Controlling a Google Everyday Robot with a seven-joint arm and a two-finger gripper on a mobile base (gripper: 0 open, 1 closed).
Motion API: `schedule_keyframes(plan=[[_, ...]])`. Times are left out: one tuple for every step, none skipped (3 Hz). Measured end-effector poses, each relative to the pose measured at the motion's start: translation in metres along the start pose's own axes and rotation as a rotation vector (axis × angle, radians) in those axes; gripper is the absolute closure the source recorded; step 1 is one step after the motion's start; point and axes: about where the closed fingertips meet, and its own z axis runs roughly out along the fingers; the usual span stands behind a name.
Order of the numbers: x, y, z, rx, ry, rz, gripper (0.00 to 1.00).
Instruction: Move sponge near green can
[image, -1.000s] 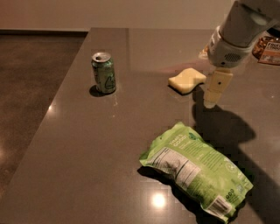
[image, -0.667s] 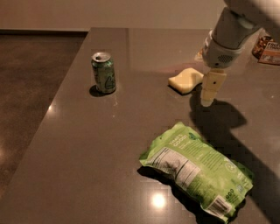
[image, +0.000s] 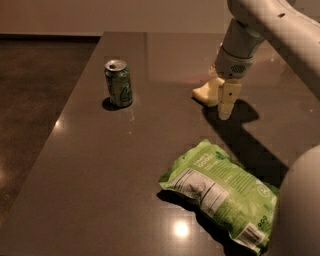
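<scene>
The green can (image: 118, 83) stands upright on the dark table's left part, its silver top open. The pale yellow sponge (image: 204, 93) lies on the table to the can's right, well apart from it. My gripper (image: 220, 100) hangs from the arm at the upper right and is down at the sponge's right end. It is open, with the near finger (image: 226, 102) in front of the sponge and the far finger mostly hidden behind it. The sponge's right end is covered by the gripper.
A large flat light-green snack bag (image: 220, 192) lies at the front right of the table (image: 100, 165). My arm (image: 270, 20) crosses the upper right, and part of my body (image: 300, 210) fills the lower right corner. The table's left edge runs beside the floor.
My gripper has moved left and slightly toward the sponge, now overlapping its right end. The sponge, the can and the bag have not moved.
</scene>
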Motion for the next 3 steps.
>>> schedule_keyframes(plan=[[-0.006,-0.007,0.006,-0.03,0.006,-0.016,0.18],[-0.017,-0.008,0.003,-0.043,-0.003,-0.035,0.41],[-0.052,-0.002,-0.015,-0.03,-0.058,-0.094,0.72]])
